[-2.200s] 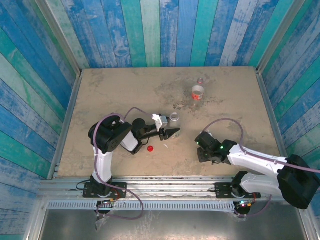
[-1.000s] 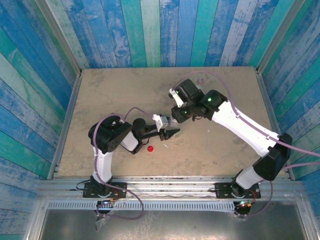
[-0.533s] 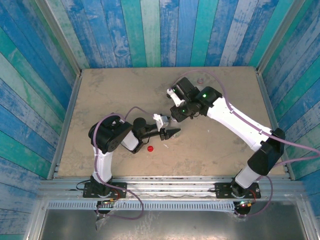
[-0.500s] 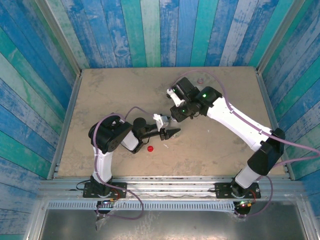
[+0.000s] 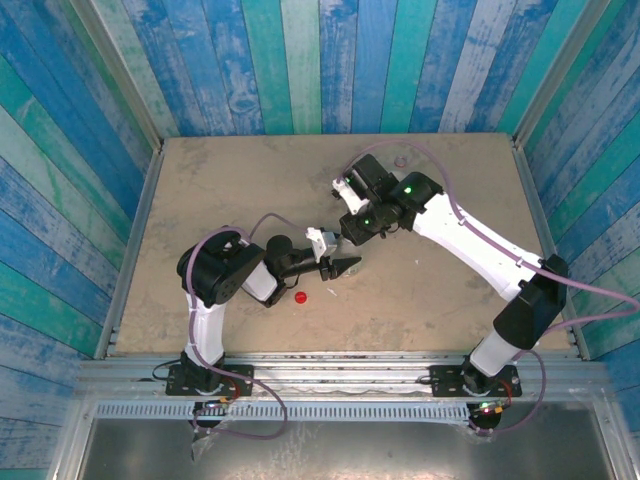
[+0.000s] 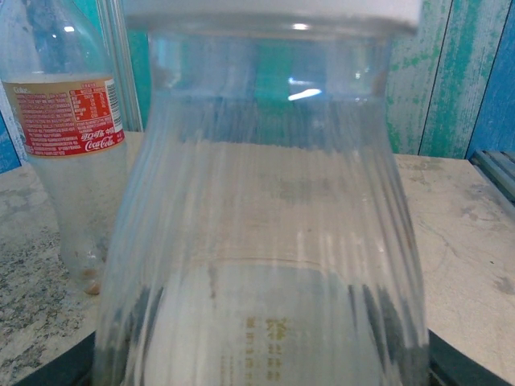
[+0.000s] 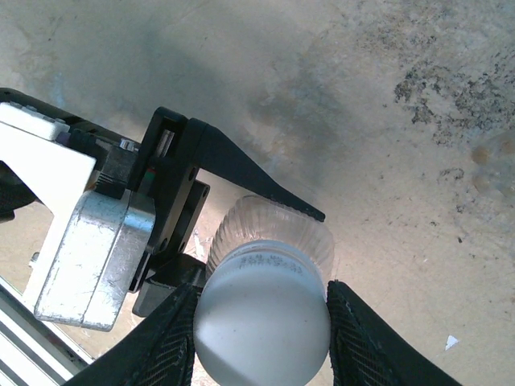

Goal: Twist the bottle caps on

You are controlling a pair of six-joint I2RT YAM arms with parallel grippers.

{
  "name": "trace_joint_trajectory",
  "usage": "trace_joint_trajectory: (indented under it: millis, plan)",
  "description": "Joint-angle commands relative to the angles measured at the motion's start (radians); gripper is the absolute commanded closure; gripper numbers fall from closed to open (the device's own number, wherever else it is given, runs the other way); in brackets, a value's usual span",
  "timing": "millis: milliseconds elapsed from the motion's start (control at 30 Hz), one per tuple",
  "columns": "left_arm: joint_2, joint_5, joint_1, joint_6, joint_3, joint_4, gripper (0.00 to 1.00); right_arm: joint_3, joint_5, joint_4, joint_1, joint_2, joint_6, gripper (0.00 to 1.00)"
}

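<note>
Sandy tabletop (image 5: 220, 180), centre: left gripper (image 5: 343, 265) clamps the upright clear bottle (image 6: 265, 241); right gripper (image 7: 264, 342) pinches the white cap (image 7: 261, 310) atop its neck.

The mottled beige counter (image 5: 230, 180) carries a red bottle cap (image 5: 301, 297), a tiny white scrap (image 5: 331, 296) near it, and an upright red-labelled Coca-Cola bottle (image 6: 68, 153).

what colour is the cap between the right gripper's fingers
White: the small round plastic screw cap shows best in the right wrist view.
</note>
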Motion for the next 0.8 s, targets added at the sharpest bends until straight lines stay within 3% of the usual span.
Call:
trace_joint_trajectory:
  millis: [0, 767]
  plan:
    - [0.042, 0.007, -0.008, -0.010, -0.002, -0.084, 0.39, 0.003, -0.007, -0.032, 0.015, 0.010, -0.014, 0.57]
    - [0.033, 0.014, -0.008, 0.005, 0.000, -0.113, 0.39, 0.129, 0.051, -0.174, 0.043, 0.123, -0.025, 0.57]
